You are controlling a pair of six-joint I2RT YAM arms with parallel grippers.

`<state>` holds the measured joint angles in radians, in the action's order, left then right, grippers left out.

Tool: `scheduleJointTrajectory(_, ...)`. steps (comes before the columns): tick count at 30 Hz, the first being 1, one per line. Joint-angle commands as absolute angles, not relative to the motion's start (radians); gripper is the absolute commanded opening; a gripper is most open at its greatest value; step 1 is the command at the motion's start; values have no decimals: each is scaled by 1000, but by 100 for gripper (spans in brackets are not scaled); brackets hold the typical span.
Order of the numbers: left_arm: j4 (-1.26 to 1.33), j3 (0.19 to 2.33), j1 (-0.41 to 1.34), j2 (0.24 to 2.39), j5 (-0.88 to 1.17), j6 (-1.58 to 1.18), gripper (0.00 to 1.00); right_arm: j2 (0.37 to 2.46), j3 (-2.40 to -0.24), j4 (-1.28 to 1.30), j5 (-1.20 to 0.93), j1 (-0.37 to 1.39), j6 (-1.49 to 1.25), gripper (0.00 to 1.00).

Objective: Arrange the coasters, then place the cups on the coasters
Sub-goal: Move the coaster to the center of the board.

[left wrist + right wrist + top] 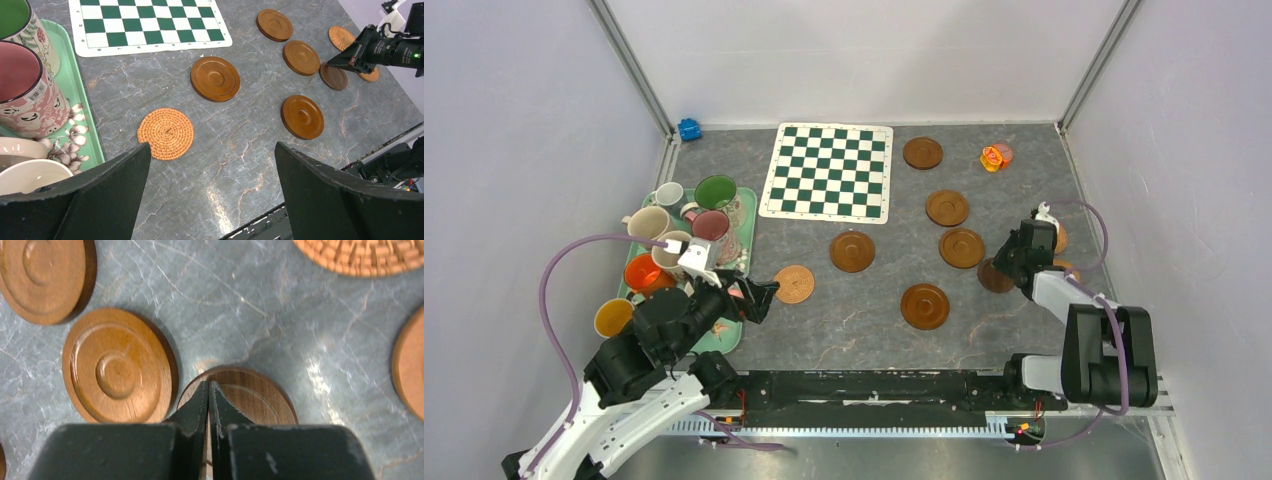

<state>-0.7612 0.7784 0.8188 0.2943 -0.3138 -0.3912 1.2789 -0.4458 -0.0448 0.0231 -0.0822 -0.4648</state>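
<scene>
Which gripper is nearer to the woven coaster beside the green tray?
Left. The left gripper hangs open right beside that woven coaster; the right gripper, shut, is far off over a dark wooden coaster.

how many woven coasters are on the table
2 woven coasters: one in front of the left hand, one by the right hand; the arms may hide more.

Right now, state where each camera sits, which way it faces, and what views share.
Top external: overhead at the near edge, looking down on the grey marbled table; left arm, right arm show.
Left wrist: well above the table by the mint-green rectangular tray, facing an orange woven round coaster; open left pincer shows.
Right wrist: straight down on a dark brown wooden round coaster; shut right pincer shows.
Shared: all three see that coaster.
</scene>
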Motion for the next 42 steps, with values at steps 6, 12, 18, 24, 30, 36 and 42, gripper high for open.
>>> scheduleJointTrajectory(6,-734,779,822,288,-334,-371,100,1459,-589,-153,77,-83,-403,0)
scheduleJointTrajectory(12,-735,779,822,294,-332,-371,100,1589,-711,-159,72,-83,-395,0)
scheduleJointTrajectory(18,-735,779,822,295,-334,-371,100,1694,-813,-173,52,-83,-414,0)
scheduleJointTrajectory(24,-735,780,822,310,-334,-370,100,1797,-931,-187,34,-82,-414,0)
scheduleJointTrajectory(30,-734,780,822,315,-332,-370,100,1883,-1047,-153,8,-82,-397,0)
scheduleJointTrajectory(36,-735,781,822,328,-333,-370,100,1899,-1102,-131,18,-82,-356,0)
scheduleJointTrajectory(42,-735,781,822,327,-331,-370,100,1864,-1132,-101,3,-81,-314,0)
